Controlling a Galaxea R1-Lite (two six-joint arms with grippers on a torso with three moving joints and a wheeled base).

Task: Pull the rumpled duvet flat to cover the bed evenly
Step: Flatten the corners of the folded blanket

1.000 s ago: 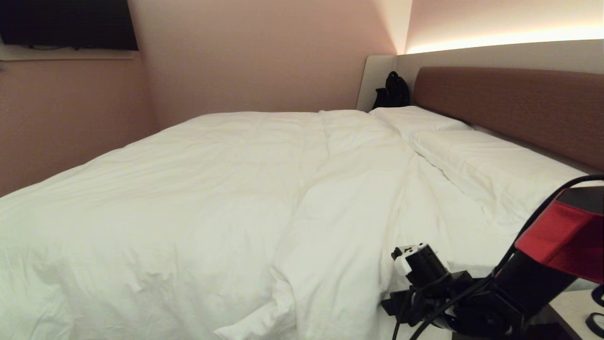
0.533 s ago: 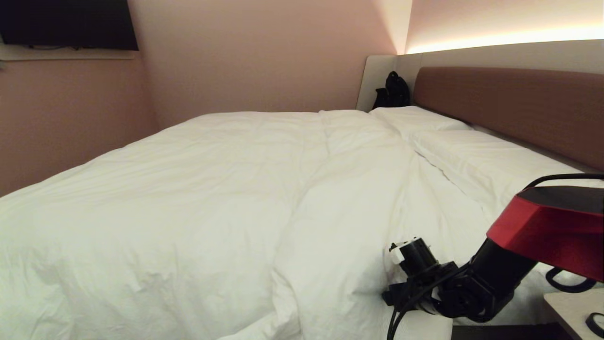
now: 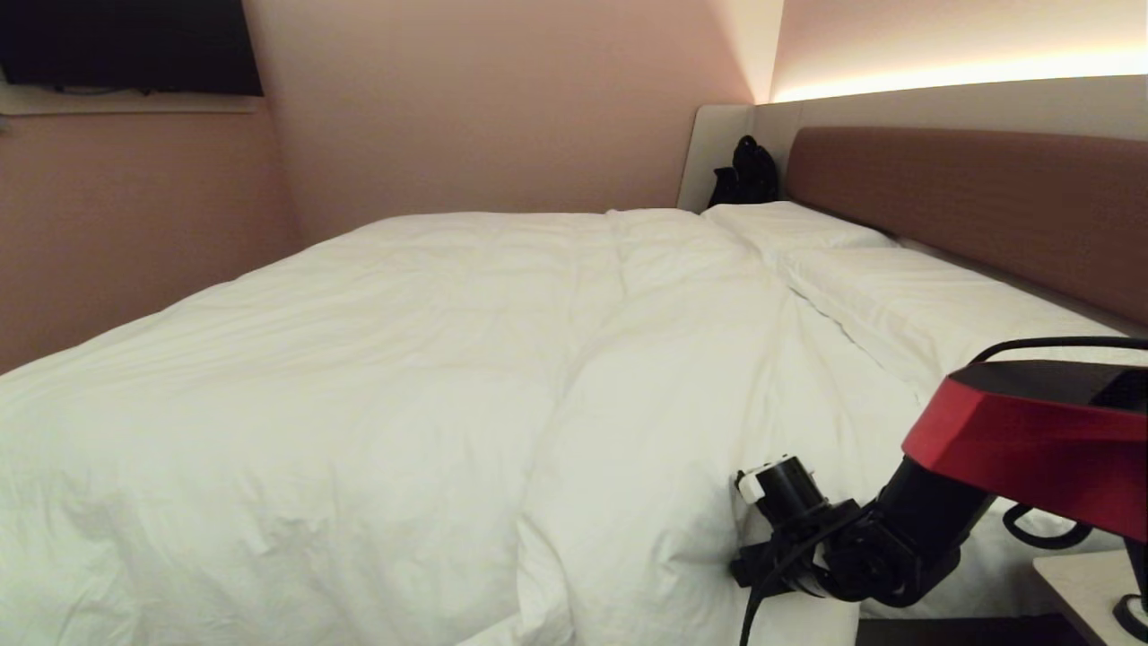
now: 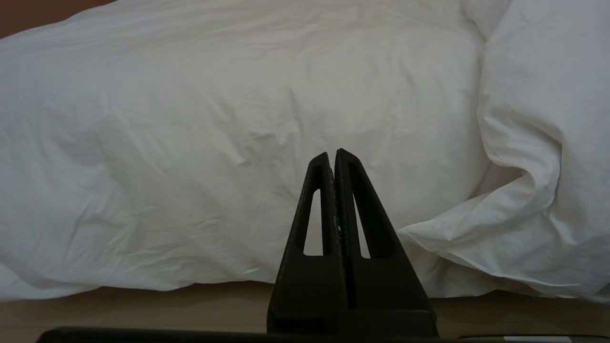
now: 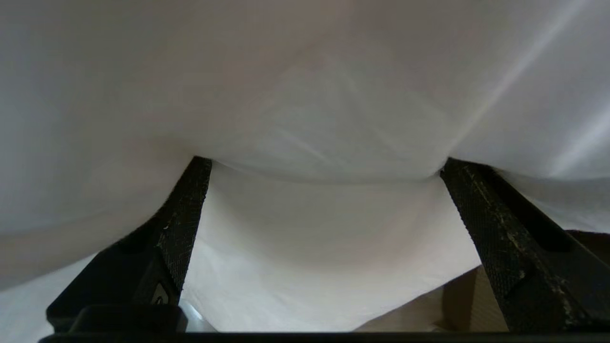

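Right end effector [image 5: 324, 171] spread wide against puffy, softly wrinkled white duvet [image 3: 377, 377].

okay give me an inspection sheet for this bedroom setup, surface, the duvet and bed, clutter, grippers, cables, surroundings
Surface: bed, two pillows at the headboard.
Job's things: duvet spread over the mattress, wrinkled, a fold bunched at the near edge.
Clutter: black bag in the far corner.
Grippers: right gripper open, pushed into the duvet; left gripper shut, facing the bed's side.
Cables: black cable on the right arm.
Surroundings: pink walls, wall screen.
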